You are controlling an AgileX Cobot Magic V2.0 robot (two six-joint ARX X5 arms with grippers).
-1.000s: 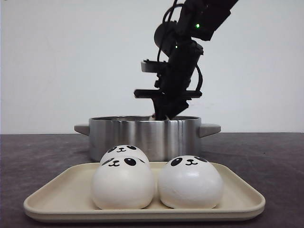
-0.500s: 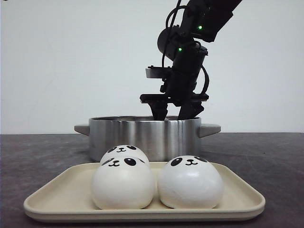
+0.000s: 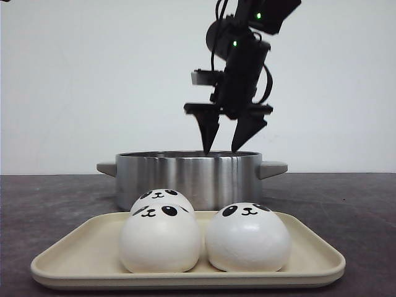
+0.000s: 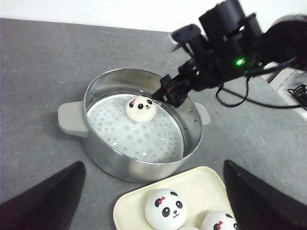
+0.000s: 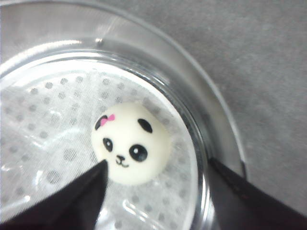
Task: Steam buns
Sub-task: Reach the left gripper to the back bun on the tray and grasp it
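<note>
One white panda-faced bun (image 4: 140, 109) (image 5: 130, 143) lies on the perforated liner inside the steel steamer pot (image 3: 185, 176) (image 4: 110, 158). My right gripper (image 3: 226, 133) (image 5: 157, 165) hangs open just above the pot's rim, over that bun and apart from it, holding nothing. Three more buns sit on the beige tray (image 3: 309, 260) in front of the pot: one at the left (image 3: 159, 238), one at the right (image 3: 247, 238), one behind (image 3: 162, 197). My left gripper (image 4: 153, 201) is open above the tray (image 4: 201, 182) and its buns (image 4: 165, 209), outside the front view.
The pot has grey handles (image 3: 106, 167) on both sides and stands mid-table on the dark grey tabletop (image 3: 49, 204). A white object with cables (image 4: 292, 84) lies at the table's far right edge. The right arm (image 4: 230, 43) reaches over the pot.
My right gripper was down in the pot with something white between its fingers. It opened, left the bun inside and rose above the rim.
</note>
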